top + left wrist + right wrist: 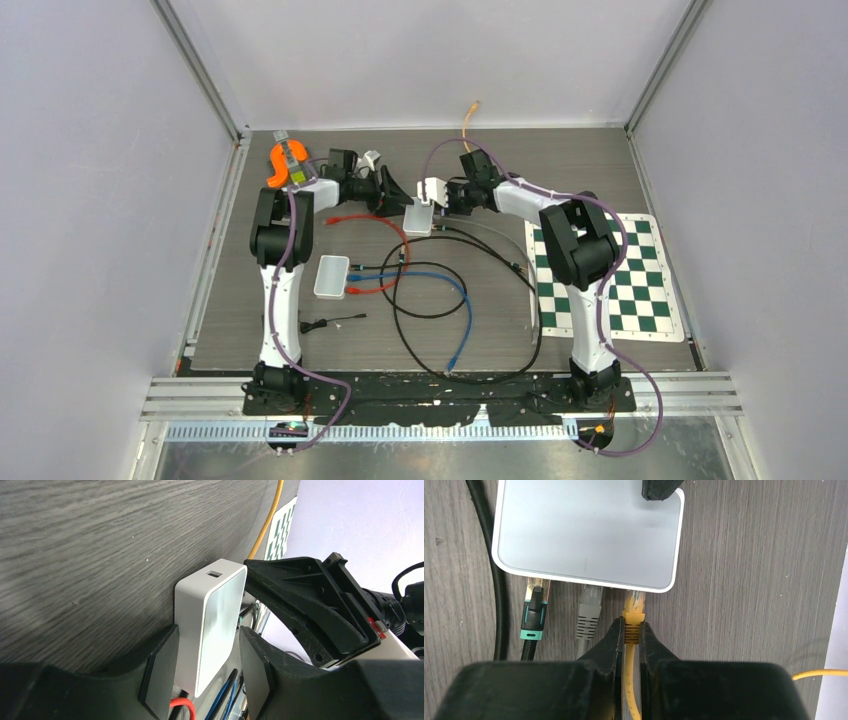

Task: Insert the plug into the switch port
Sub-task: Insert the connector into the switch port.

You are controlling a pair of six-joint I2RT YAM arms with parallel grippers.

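Observation:
The white switch (589, 530) lies on the wooden table, its ports facing my right wrist camera. My right gripper (631, 627) is shut on the yellow plug (633, 616). The plug's clear tip meets the switch's edge at the rightmost port; how deep it sits cannot be told. Its yellow cable (468, 125) runs off to the back wall. My left gripper (208, 632) straddles the switch (212, 625) from the opposite end and is part open, with one pad (159, 675) flat against its side. In the top view both grippers meet at the switch (418, 218).
A black-and-teal plug (535, 615) and a grey plug (589, 612) sit in the switch's other ports. A second white box (331, 276) with red and blue cables lies nearer. A black cable loop (470, 340) and a checkerboard (610, 280) are on the right.

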